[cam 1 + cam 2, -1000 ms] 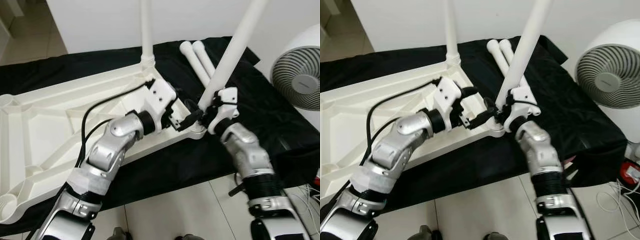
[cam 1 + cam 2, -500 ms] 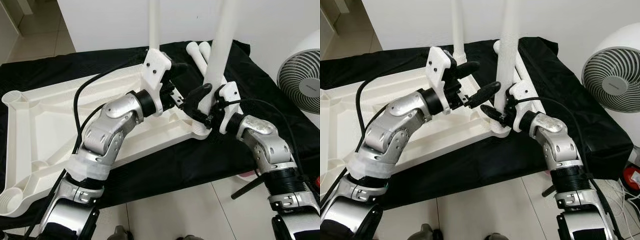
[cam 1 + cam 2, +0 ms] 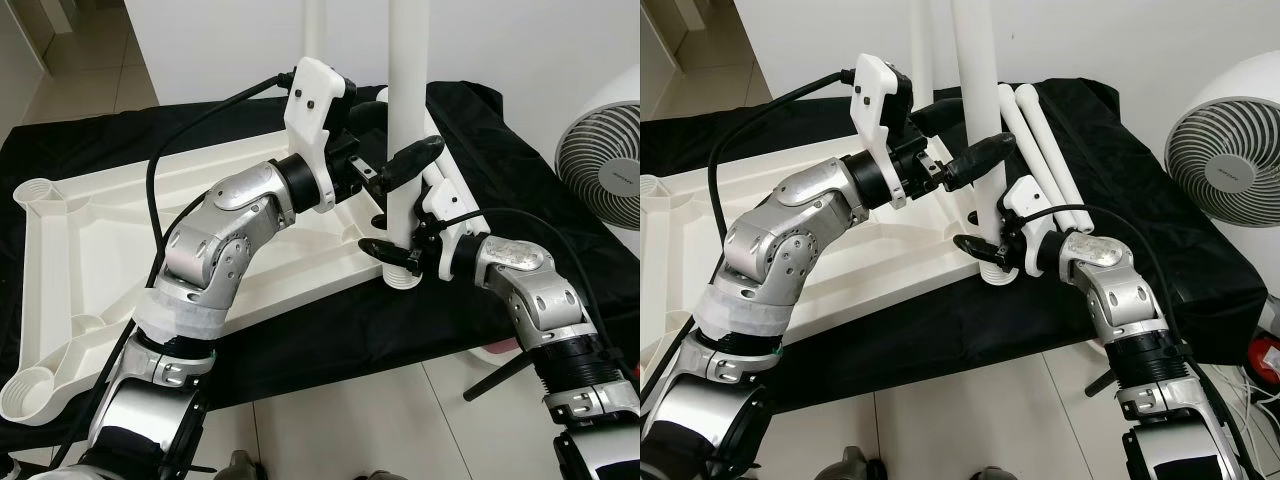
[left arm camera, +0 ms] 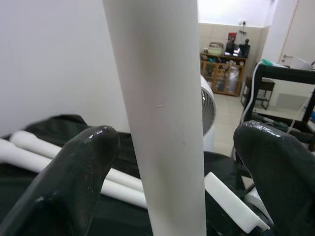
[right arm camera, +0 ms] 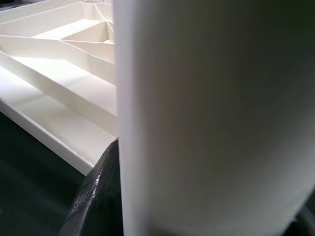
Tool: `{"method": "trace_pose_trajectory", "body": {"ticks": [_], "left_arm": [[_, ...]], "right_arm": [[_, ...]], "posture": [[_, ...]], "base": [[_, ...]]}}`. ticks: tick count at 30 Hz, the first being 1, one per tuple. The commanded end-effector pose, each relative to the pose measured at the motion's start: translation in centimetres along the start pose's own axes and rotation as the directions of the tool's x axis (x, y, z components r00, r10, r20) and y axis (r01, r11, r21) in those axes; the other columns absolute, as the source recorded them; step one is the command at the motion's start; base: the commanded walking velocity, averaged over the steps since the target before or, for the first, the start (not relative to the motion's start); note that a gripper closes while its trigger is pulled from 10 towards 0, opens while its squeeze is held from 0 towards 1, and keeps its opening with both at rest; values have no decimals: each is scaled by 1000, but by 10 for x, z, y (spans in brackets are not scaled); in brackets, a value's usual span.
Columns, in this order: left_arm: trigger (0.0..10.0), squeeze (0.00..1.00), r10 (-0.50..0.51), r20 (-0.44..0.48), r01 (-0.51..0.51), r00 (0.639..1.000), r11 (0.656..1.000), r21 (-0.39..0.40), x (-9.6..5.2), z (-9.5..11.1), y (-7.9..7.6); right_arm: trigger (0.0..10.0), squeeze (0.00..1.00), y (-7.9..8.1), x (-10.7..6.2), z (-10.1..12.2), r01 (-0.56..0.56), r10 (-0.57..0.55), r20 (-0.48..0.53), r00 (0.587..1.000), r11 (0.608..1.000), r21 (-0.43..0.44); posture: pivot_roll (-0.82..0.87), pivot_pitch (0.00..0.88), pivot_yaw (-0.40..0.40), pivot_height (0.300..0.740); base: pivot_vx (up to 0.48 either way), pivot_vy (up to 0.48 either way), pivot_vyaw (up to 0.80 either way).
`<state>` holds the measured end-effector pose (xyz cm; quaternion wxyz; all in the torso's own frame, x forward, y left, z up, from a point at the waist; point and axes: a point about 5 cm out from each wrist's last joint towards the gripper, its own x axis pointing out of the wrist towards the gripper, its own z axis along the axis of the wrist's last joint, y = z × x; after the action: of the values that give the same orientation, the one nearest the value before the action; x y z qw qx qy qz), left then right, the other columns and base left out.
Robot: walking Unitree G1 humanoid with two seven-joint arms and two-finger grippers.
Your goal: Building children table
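Standing upright, the leg (image 3: 408, 90) sits between the left fingers (image 4: 74, 177), untouched.

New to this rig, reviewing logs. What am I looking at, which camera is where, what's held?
A humanoid robot with two silver arms. Two pictures come from its head, looking down; two from its wrists, looking along the black fingers. An upturned white plastic tabletop lies on a black cloth, two spare white legs and a white fan nearby. The right gripper clasps the upright white leg low, at the corner socket. The left gripper straddles it higher up, fingers apart.
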<state>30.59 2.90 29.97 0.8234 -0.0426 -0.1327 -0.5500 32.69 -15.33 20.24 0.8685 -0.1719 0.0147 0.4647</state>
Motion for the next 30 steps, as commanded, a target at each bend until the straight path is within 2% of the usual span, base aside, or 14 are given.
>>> {"method": "trace_pose_trajectory", "body": {"ticks": [1, 8, 9, 12, 13, 15, 16, 20, 26, 29, 30], "left_arm": [[10000, 0, 61, -44, -63, 997, 997, -52, 5, -3, 4], [10000, 0, 139, -119, -147, 983, 987, -64, 8, -7, 16], [6941, 0, 167, -142, -181, 976, 980, -89, 8, -8, 21], [6941, 0, 175, -145, -189, 974, 977, -94, 8, -8, 23], [3765, 0, 180, -145, -196, 973, 976, -100, 8, -7, 24], [3765, 0, 180, -145, -196, 973, 976, -100, 8, -7, 24], [0, 0, 183, -140, -199, 973, 973, -114, 8, -6, 24], [0, 0, 176, -122, -192, 977, 971, -144, 8, -1, 24], [0, 0, 172, -118, -188, 978, 973, -133, 8, 1, 23], [0, 0, 184, -124, -199, 975, 973, -120, 8, 2, 24], [2196, 0, 190, -124, -205, 974, 972, -114, 8, 2, 25]], "right_arm": [[10000, 0, 1, 1, 0, -11, 11, -15, 1000, 1000, -28], [10000, 0, 0, 1, 0, -14, 13, -24, 1000, 999, -34], [10000, 0, 0, 0, -2, -20, 18, -32, 999, 999, -35], [10000, 0, 0, 0, -2, -21, 19, -34, 999, 999, -35], [10000, 0, 0, 0, -3, -20, 19, -36, 999, 999, -35], [10000, 0, 0, 0, -3, -20, 19, -36, 999, 999, -35], [10000, 0, -1, 0, -4, -15, 14, -40, 999, 999, -33], [10000, 0, -3, 1, -6, 8, -9, -44, 999, 1000, -30], [10000, 0, -4, 3, -8, 21, -21, -47, 999, 1000, -19], [10000, 0, -7, 4, -10, 69, -69, -44, 997, 998, -5], [10000, 31, -8, 4, -9, 88, -88, -37, 995, 996, 5]], "posture": [[-94, 73, 33, 740], [-96, 74, 36, 740], [-96, 74, 36, 740], [-96, 74, 36, 740], [-96, 74, 36, 740], [-96, 74, 36, 740], [-96, 74, 36, 740], [-93, 73, 33, 740], [-92, 70, 34, 740], [-92, 73, 33, 740], [-90, 75, 30, 740]], "base": [[0, 0, 0], [0, 0, 0], [0, 0, 0], [0, 0, 0], [0, 0, 0], [0, 0, 0], [0, 0, 0], [0, 0, 0], [0, 0, 0], [0, 0, 0], [0, 0, 0]]}}
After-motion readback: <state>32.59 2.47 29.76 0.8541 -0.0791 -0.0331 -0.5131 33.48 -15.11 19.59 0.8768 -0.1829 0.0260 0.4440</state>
